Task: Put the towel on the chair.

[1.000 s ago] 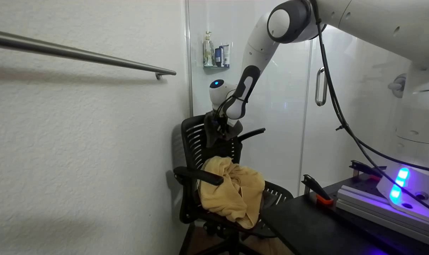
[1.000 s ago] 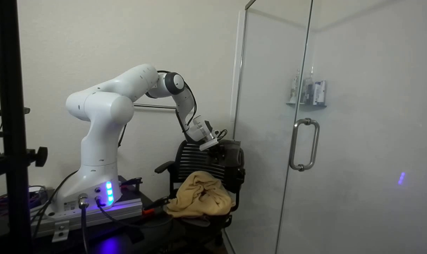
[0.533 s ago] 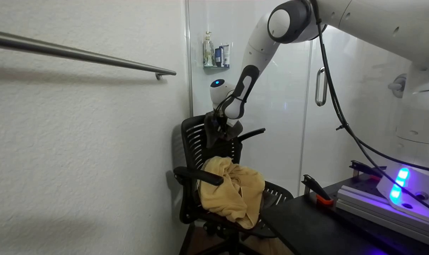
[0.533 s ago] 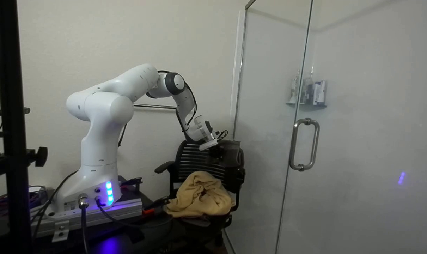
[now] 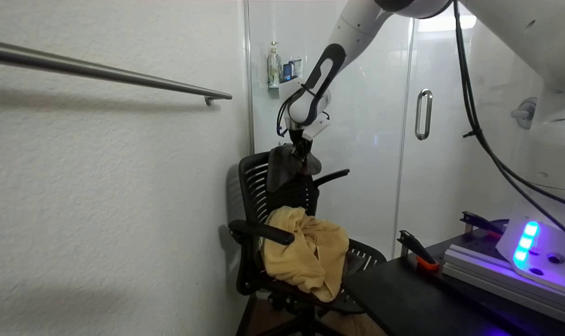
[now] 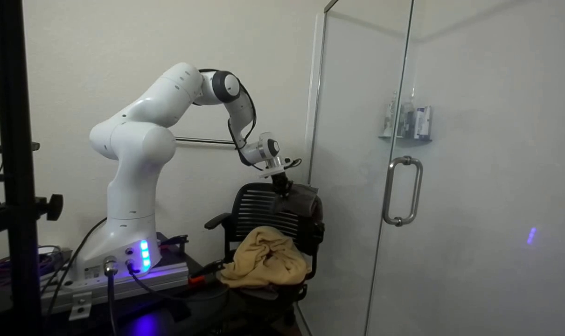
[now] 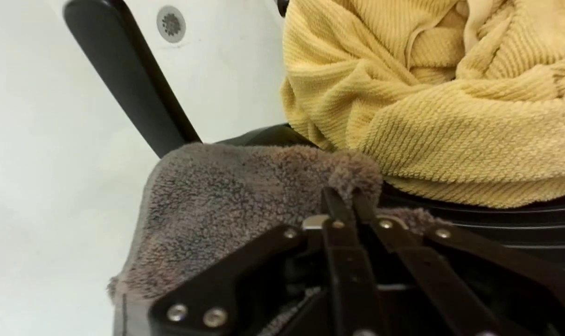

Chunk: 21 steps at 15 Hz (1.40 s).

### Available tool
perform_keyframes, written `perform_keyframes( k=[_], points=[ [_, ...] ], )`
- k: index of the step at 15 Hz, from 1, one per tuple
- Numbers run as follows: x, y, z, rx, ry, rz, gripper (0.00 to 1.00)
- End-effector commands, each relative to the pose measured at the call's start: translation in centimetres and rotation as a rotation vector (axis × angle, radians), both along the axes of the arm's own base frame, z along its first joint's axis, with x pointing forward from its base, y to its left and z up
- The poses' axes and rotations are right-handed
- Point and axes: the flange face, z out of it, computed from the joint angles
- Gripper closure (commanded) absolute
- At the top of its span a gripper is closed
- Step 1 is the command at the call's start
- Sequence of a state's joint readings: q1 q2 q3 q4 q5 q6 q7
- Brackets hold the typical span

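Observation:
The towel (image 5: 280,171) is a dark grey-brown cloth draped over the upper back of the black chair (image 5: 259,231), at the corner near the glass wall. It also shows in an exterior view (image 6: 303,201) and fills the left middle of the wrist view (image 7: 217,200). The chair's ribbed back (image 6: 252,205) and an armrest (image 7: 128,74) are visible. My gripper (image 7: 346,198) points down at the towel, its fingers close together with a bunched fold between the tips. In both exterior views the gripper (image 5: 303,161) (image 6: 282,190) is at the top of the chair back.
A mustard-yellow cloth (image 5: 305,252) lies bunched on the chair seat. A wall (image 5: 123,210) with a metal bar (image 5: 109,72) stands beside the chair. A glass shower door with a handle (image 6: 403,191) is on the far side. The black table (image 5: 403,294) carries the arm's base.
The arm has risen and the hand has tilted more upright, with the gripper slightly higher. More of the towel shows; it hangs in about the same place. The chair and yellow cloth have not moved.

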<state>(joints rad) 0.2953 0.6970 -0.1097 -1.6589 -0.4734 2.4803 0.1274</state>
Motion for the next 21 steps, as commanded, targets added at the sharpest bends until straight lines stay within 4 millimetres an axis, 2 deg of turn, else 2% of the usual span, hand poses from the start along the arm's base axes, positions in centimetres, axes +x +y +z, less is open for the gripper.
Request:
perform_keyframes(
  k=[1, 6, 8, 11, 15, 18, 20, 21],
  points=[
    [-4.0, 1.0, 7.7, -0.06, 0.008, -0.053, 0.99],
    [-7.6, 5.6, 20.2, -0.214, -0.161, -0.164, 0.99],
    [-9.7, 7.6, 25.2, -0.254, -0.248, -0.227, 0.99],
    [-13.9, 10.8, 32.2, -0.304, -0.358, -0.341, 0.99],
    [-21.1, 13.9, 41.5, -0.322, -0.436, -0.51, 0.99],
    [-27.1, 14.6, 48.6, -0.321, -0.464, -0.627, 0.99],
    [-28.9, 13.5, 50.3, -0.323, -0.448, -0.711, 0.99],
    [-29.4, 12.2, 50.6, -0.317, -0.433, -0.755, 0.99]
  ],
)
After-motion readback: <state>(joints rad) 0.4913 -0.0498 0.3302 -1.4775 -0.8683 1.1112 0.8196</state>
